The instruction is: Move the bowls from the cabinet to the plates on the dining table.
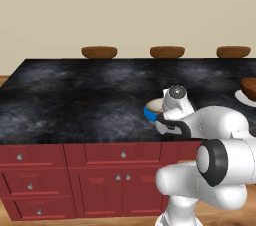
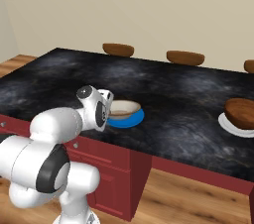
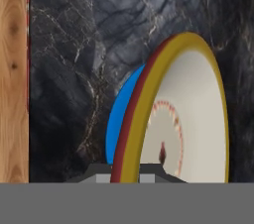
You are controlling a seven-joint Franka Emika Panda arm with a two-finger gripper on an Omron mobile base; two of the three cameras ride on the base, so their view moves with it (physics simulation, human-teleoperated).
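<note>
Right up close, the tool (image 3: 126, 171) is pinched onto the tan rim of the cream bowl (image 2: 124, 108), which sits on the blue plate (image 2: 133, 119) near the tabletop's (image 2: 163, 89) front edge. The brown bowl (image 2: 240, 112) rests on the white plate (image 2: 233, 126) at 3 o'clock.

Bowl (image 2: 124, 107) on plate (image 2: 133, 119) near dining table (image 2: 163, 89) front edge.

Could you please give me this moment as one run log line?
tool: shut on cream bowl | cream bowl: over blue plate | brown bowl: on white plate
</note>
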